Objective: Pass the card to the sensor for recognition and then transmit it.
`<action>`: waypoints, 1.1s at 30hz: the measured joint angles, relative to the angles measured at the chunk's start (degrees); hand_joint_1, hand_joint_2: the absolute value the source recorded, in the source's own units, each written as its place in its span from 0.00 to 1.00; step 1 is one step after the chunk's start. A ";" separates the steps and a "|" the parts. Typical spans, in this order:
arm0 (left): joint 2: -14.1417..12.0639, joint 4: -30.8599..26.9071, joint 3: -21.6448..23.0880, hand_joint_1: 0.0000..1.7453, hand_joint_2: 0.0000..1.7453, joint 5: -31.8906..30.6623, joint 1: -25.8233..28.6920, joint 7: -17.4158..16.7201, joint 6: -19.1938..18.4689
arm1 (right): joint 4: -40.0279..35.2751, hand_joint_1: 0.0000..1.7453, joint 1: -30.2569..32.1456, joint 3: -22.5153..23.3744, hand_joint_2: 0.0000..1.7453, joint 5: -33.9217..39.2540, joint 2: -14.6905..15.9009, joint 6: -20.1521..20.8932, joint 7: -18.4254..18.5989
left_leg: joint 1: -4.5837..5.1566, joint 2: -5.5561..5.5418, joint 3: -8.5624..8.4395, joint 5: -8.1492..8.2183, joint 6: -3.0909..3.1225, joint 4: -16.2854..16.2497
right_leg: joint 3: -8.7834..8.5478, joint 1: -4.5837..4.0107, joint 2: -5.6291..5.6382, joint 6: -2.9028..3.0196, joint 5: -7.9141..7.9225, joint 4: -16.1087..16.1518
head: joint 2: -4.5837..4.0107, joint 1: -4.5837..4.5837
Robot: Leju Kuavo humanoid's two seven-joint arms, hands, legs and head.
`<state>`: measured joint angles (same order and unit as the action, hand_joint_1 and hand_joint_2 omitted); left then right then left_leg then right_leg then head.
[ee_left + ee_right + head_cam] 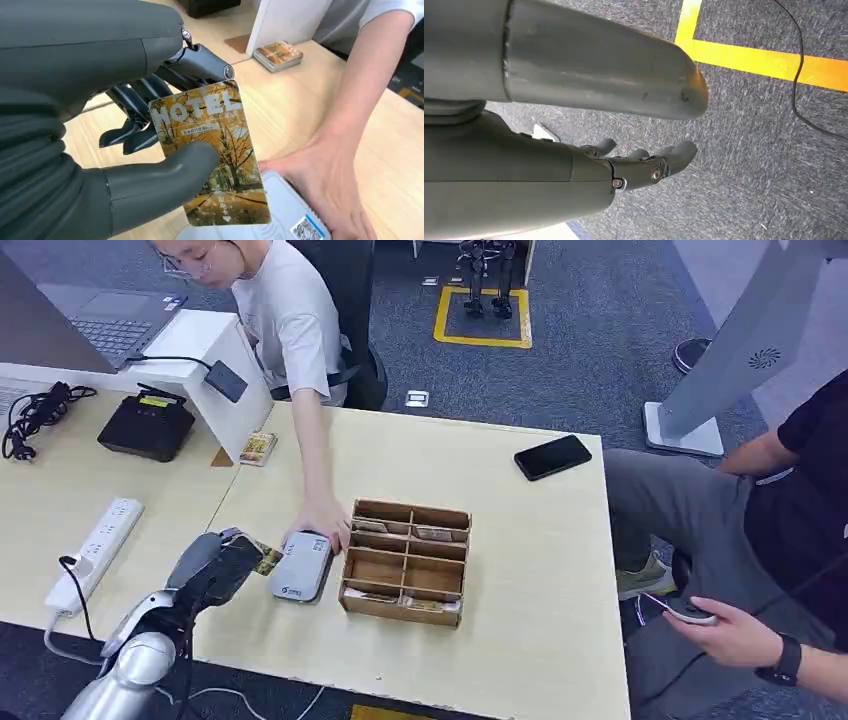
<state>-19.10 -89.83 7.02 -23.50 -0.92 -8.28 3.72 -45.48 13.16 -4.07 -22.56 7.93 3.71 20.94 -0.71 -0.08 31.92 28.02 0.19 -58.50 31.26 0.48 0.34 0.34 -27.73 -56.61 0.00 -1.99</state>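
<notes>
The left hand [150, 165] pinched the hotel card [212, 155] between thumb and fingers, its lower edge at the left side of the grey sensor [301, 565]. A person's hand [322, 523] rested on the sensor's far end, close to the card. The likely risk was brushing that hand, or the card slipping from so shallow a pinch. The wooden tray [405, 562] stood just beside the sensor, leaving open table on the near side. The right hand [644, 160] hung over the floor, fingers loosely curled, holding nothing.
</notes>
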 joint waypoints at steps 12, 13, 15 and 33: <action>2.62 0.00 0.88 1.00 1.00 2.78 0.46 1.60 0.74 | 0.04 0.00 -0.27 -0.92 0.00 0.44 0.26 -0.22 -0.02 | 0.01 0.00 -0.01 0.00 0.00 0.00 | 0.00 0.01 0.00 0.00 0.00 0.00 | 0.00 -0.02; 2.91 0.00 1.07 1.00 1.00 2.76 0.46 1.57 0.92 | 0.04 0.00 -0.27 -1.05 0.00 0.48 0.28 -0.22 -0.02 | 0.01 0.00 -0.01 0.00 0.00 0.00 | 0.00 0.01 0.00 0.00 0.00 0.00 | 0.00 0.02; 3.32 0.00 1.29 1.00 1.00 2.36 0.46 1.57 1.16 | 0.04 0.00 -0.28 -1.38 0.00 0.59 0.35 -0.22 -0.02 | 0.01 0.00 -0.01 0.00 0.00 0.00 | 0.00 0.01 0.00 0.00 0.00 0.00 | 0.00 0.02; 7.52 0.57 4.04 1.00 1.00 3.89 -0.42 2.91 6.27 | 0.68 0.00 -1.43 -4.59 0.00 2.62 1.40 -1.27 0.04 | 0.01 0.00 -0.02 0.00 0.00 -0.01 | 0.01 0.01 0.01 0.00 0.01 0.01 | 0.00 -0.02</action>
<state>-11.58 -89.26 11.06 -19.61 -1.33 -5.38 9.99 -44.81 11.73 -8.66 -19.93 9.33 2.45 20.98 -0.70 -0.08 31.89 28.02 0.19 -58.50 31.27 0.49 0.35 0.33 -27.73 -56.60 0.00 -2.01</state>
